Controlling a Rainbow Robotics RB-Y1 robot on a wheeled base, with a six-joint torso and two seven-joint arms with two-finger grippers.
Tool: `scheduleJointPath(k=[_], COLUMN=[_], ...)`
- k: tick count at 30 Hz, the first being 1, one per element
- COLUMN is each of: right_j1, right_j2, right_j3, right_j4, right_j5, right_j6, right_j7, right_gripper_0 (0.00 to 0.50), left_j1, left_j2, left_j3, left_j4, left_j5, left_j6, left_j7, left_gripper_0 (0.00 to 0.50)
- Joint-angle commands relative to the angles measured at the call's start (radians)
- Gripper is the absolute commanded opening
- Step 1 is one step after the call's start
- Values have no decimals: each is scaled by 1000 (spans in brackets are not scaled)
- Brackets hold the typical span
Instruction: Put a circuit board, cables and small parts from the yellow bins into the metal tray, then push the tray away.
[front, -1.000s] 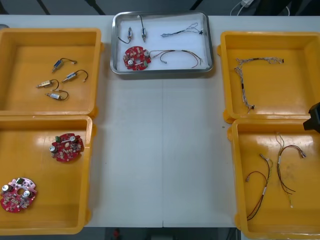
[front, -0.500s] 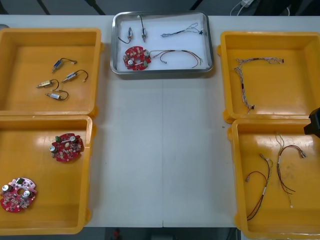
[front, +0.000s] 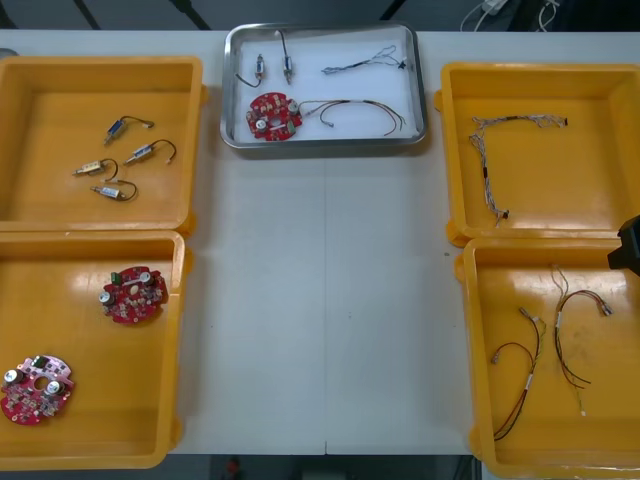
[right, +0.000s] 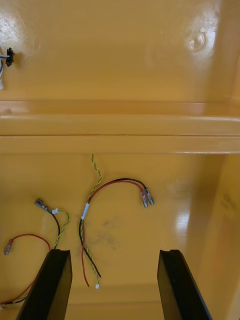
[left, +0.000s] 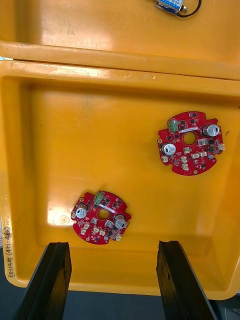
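Note:
The metal tray (front: 322, 143) lies at the table's far middle. It holds a red circuit board (front: 273, 115), two small metal parts (front: 260, 68), a twisted blue and white cable (front: 365, 62) and a red and yellow cable (front: 355, 110). My right gripper (right: 114, 255) hangs open over the near right yellow bin (right: 150, 235), above red and yellow cables (right: 100, 200); a black part of it (front: 628, 245) shows at the front view's right edge. My left gripper (left: 112, 247) is open above the near left bin (left: 60, 150), just short of a circuit board (left: 101, 217); a second board (left: 190, 143) lies beyond.
The far left bin (front: 60, 100) holds several small metal parts (front: 125, 155). A twisted blue and white cable (front: 490, 150) lies in the far right bin (front: 570, 170). Bare table (front: 320, 300) runs between the bins, from the tray to the near edge.
The black part of my right gripper has slid slightly toward the near right edge of the front view. Tray and bin contents have not moved.

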Motion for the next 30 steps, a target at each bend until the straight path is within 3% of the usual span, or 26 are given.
scheduleJointPath(k=[1,30], right_j1=[12,12], right_j2=[-14,-14], right_j3=[-33,-33], right_j4=[-3,-3], right_j5=[6,6], right_j6=[-8,-8], right_j7=[-11,-11], right_gripper_0=[500,500], left_j1=[19,19], left_j2=[18,18], left_j3=[27,27], left_j4=[-23,-23], left_j5=[5,5], left_j6=[-7,-7], left_j7=[-12,-12], left_gripper_0=[500,500])
